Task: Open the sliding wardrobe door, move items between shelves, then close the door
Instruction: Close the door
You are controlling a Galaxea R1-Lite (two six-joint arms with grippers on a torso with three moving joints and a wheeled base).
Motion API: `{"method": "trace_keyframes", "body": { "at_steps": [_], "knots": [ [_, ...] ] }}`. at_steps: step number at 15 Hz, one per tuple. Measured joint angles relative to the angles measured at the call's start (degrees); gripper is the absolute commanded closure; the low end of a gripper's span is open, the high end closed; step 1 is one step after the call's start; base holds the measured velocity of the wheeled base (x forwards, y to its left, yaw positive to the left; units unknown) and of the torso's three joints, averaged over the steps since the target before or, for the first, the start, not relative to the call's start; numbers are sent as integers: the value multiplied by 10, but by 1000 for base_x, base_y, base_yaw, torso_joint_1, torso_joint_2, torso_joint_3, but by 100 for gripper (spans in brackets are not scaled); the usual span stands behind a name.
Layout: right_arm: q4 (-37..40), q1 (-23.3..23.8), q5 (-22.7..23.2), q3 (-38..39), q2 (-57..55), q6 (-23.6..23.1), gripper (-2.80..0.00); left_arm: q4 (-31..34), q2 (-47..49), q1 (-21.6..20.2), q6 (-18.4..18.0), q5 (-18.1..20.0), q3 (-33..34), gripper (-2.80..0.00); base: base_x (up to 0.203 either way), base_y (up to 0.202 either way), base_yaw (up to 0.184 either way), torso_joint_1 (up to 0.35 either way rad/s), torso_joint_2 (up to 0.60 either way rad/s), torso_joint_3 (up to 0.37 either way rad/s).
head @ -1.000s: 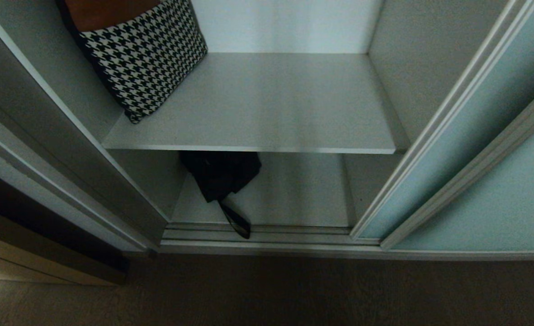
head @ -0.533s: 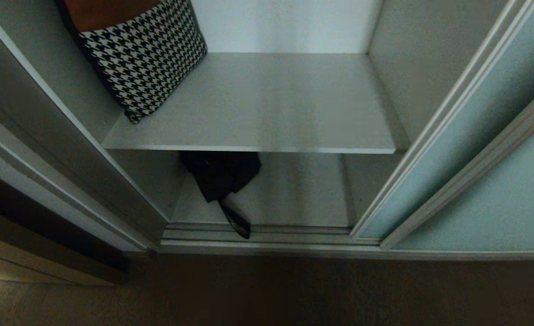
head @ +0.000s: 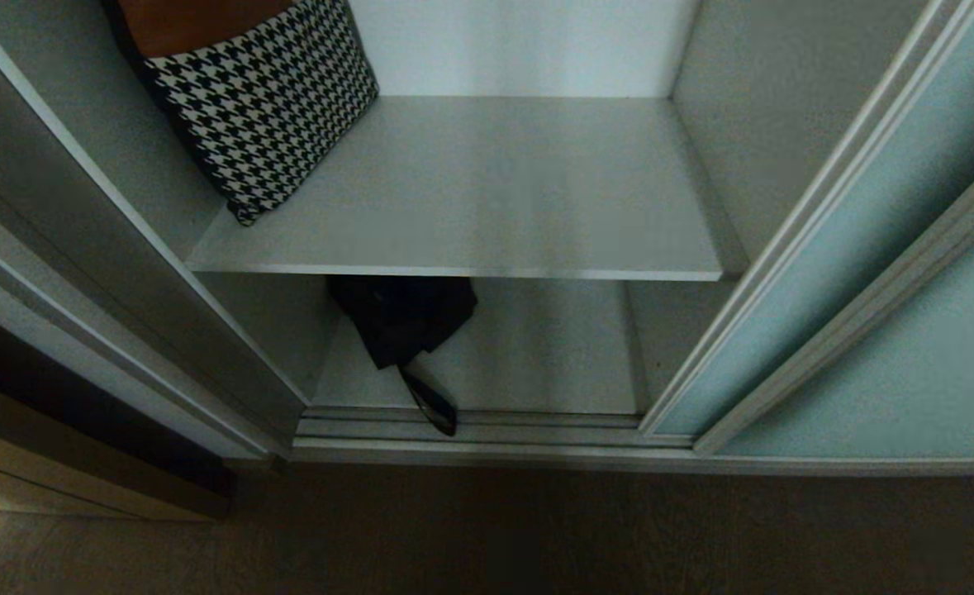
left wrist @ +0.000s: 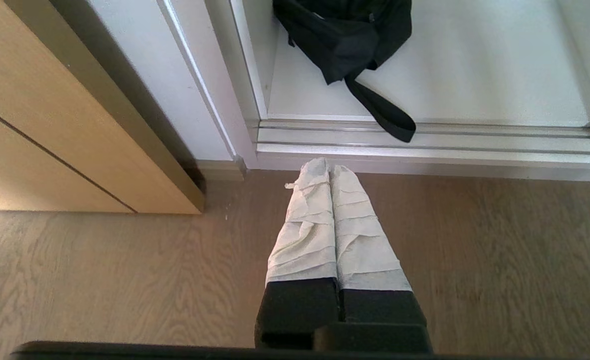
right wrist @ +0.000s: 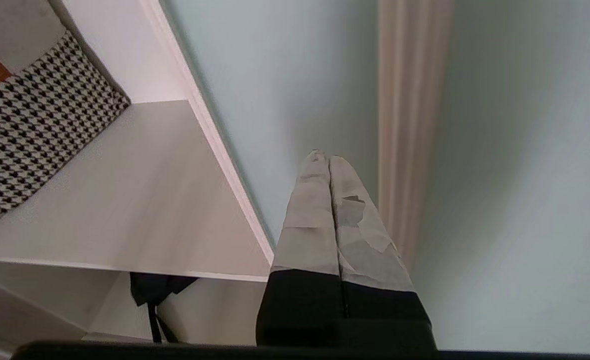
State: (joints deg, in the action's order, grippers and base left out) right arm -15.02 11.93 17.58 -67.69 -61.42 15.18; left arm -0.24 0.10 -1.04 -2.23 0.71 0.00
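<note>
The sliding wardrobe door (head: 792, 273) of frosted blue-green glass stands pushed to the right, so the wardrobe is open. A black bag (head: 400, 318) lies on the bottom shelf (head: 536, 355), its strap (head: 433, 405) hanging over the floor track. The upper shelf (head: 487, 190) is mostly bare. My right gripper (right wrist: 323, 155) is shut and empty, pointing at the sliding wardrobe door (right wrist: 284, 100) near its frame. My left gripper (left wrist: 329, 167) is shut and empty, low over the floor in front of the track, short of the bag (left wrist: 347, 35). Neither gripper shows in the head view.
A houndstooth cushion (head: 263, 99) with an orange top leans in the upper shelf's left rear corner. A beige wooden cabinet (left wrist: 49, 125) stands left of the wardrobe. The silver floor track (head: 487, 430) runs along the front, with brown wood floor (head: 487, 537) before it.
</note>
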Motion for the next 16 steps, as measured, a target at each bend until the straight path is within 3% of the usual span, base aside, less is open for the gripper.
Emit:
{"method": "trace_keyframes", "body": {
  "at_steps": [4, 10, 16],
  "knots": [
    [-9, 5, 0, 26, 40, -1, 0, 0, 0, 0, 0, 0, 0, 0, 0, 0, 0, 0, 0, 0],
    [-124, 75, -2, 37, 52, -3, 0, 0, 0, 0, 0, 0, 0, 0, 0, 0, 0, 0, 0, 0],
    [-151, 114, -1, 32, 7, 0, 0, 0, 0, 0, 0, 0, 0, 0, 0, 0, 0, 0, 0, 0]
  ]
}}
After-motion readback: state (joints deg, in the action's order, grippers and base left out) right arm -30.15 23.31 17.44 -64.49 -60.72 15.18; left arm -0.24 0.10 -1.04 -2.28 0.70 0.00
